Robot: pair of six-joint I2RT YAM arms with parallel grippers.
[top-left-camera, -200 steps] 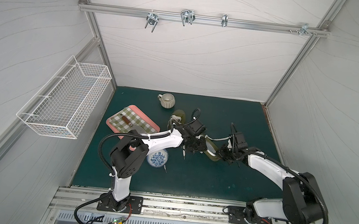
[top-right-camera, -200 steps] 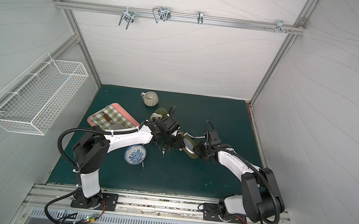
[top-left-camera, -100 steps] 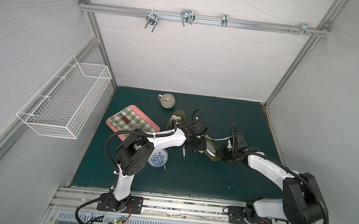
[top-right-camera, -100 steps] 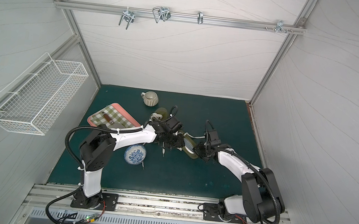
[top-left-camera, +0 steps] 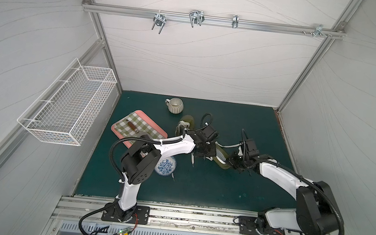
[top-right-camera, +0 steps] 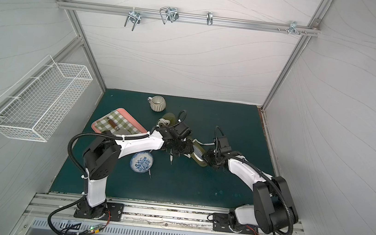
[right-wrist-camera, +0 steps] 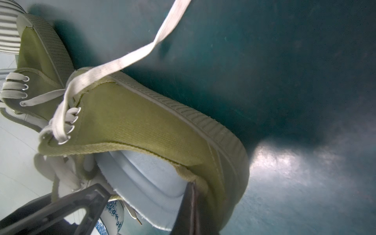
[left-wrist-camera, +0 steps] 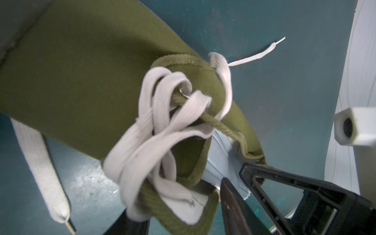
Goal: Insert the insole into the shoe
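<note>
**Insole part-way in, not yet seated**

Your shoe (top-left-camera: 222, 159) lay mid-worktop (top-left-camera: 221, 194), between the two arms. The insole (right-wrist-camera: 146, 177) sat in its mouth, bowed, not flat. The right jaws were closed on the heel rim. The left jaws stood at the lace side, grip unclear. Pressing it flat remained, by my reading.

white links (top-left-camera: 173, 149), black joints (top-left-camera: 139, 163), ribbed cables (top-left-camera: 112, 152)

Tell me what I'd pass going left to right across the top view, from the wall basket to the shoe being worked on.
In order: basket → tray → mug → shoe with the insole. I skipped the bowl and second shoe, which overlap the mug's span.
</note>
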